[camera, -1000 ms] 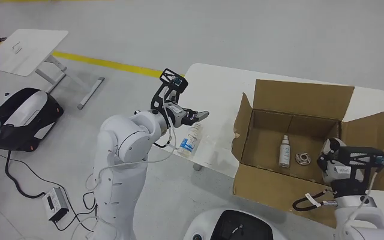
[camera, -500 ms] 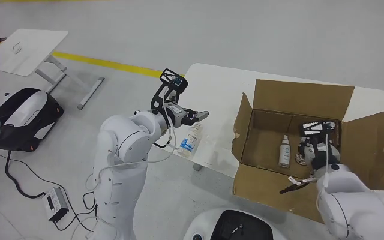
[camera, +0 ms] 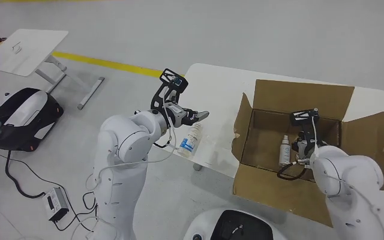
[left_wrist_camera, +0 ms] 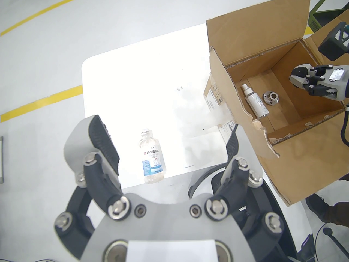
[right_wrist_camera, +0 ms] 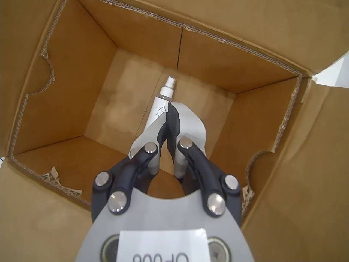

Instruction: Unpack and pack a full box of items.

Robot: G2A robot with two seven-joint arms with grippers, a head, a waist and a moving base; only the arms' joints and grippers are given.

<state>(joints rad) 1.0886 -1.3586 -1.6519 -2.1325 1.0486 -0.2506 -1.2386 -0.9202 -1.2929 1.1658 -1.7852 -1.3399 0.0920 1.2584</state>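
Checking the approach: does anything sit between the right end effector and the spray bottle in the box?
Nothing visible. The shut right end effector hangs over the spray bottle on the cardboard box floor; the metal flange lies beside it, apart.

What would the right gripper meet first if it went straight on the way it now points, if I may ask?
Probably the white spray bottle lying on the floor of the cardboard box: the shut right gripper points at its body, though the gap between them is hard to judge.

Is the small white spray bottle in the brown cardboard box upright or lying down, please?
Lying down: the small white spray bottle rests lengthwise on the floor of the brown cardboard box.
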